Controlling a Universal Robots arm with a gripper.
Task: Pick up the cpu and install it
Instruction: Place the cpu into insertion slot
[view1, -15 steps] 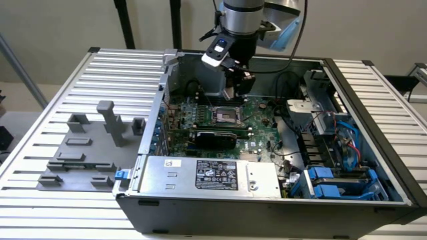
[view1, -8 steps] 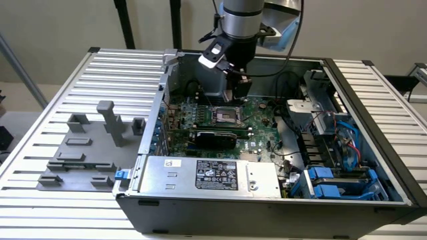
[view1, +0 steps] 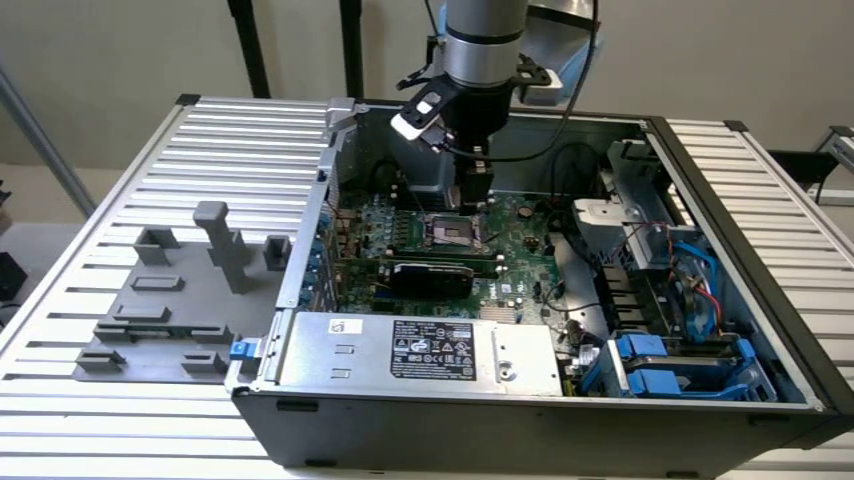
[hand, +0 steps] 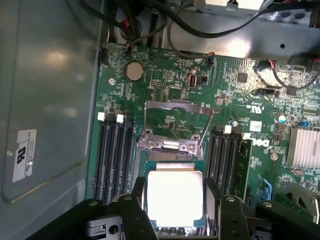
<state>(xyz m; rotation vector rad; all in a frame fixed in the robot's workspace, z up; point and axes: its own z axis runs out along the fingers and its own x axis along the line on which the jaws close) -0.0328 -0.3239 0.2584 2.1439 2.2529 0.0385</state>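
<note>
The cpu (hand: 175, 192), a flat square chip with a bright silvery top, sits between my black fingers (hand: 136, 200), which press on its two opposite sides. My gripper (hand: 176, 206) is shut on it. It hangs just over the motherboard socket (hand: 170, 146), whose metal load plate (hand: 172, 107) is swung open beyond it. In the exterior view my gripper (view1: 475, 200) reaches down into the open computer case, right above the socket (view1: 451, 232) on the green motherboard (view1: 514, 225).
Memory slots (hand: 112, 150) flank the socket on both sides. Black cables (view1: 567, 160) run along the case's back wall. A power supply (view1: 414, 350) sits at the case front, with drive bays (view1: 667, 360) at the exterior view's right. Grey tray blocks (view1: 174, 300) stand on the slatted table outside the case.
</note>
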